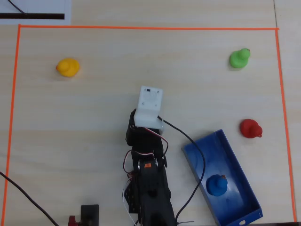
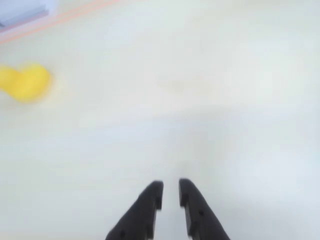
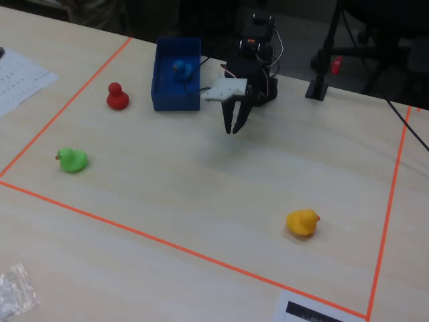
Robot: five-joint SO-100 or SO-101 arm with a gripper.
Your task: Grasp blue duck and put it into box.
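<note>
Overhead view shows the blue duck (image 1: 217,184) already sitting inside the blue box (image 1: 244,213), toward its near end, at the lower right of the taped area. To my eye the job looks done, or as good as done.

The duck looks like a small hollow toy: light, a little squashy, with a smooth rounded skin that could slip. If it ever needed lifting again, I would pinch it across the fat body, below the head, not by the head or beak.

The gripper (image 3: 232,129) hangs over bare table (image 3: 201,194) left of the box in the overhead view, well apart from the duck. In the wrist view its two dark fingers (image 2: 145,212) stand nearly together with only a thin gap, and nothing is held between them.

Further out, a red duck (image 1: 249,128) sits just beyond the box's far right side, a green duck (image 1: 240,58) lies farther off at the top right, and a yellow duck (image 1: 68,67) rests at the far left. Orange tape (image 1: 141,28) frames them all.
</note>
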